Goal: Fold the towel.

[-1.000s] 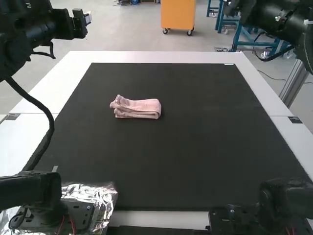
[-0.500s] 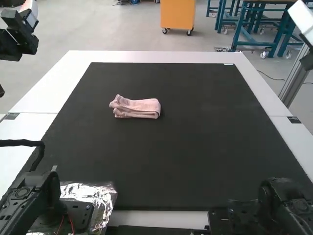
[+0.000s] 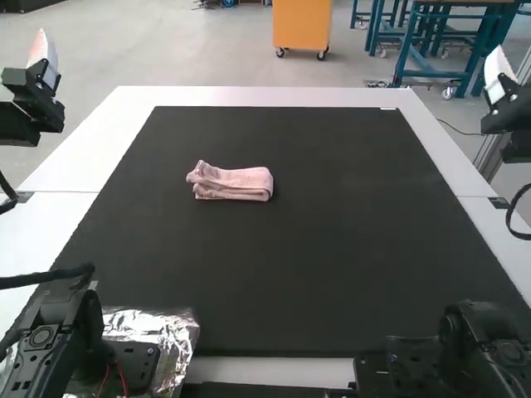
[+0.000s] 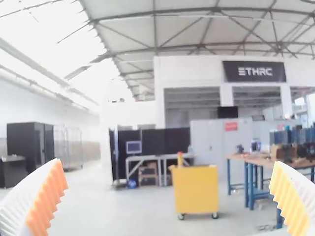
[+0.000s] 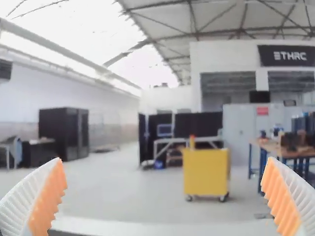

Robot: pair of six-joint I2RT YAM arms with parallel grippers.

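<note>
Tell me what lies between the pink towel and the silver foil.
In the high view, just the black mat lies between the towel and the foil.

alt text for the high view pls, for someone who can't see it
A pink towel, folded into a compact strip, lies on a black mat on a white table, left of centre and toward the far side. The left claw is raised at the view's left edge, the right claw at its right.

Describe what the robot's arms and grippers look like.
Left arm and right arm are black and jointed, with black cables; the left has red wires at its base. Left gripper and right gripper have white, ribbed fingers with toothed orange pads.
</note>
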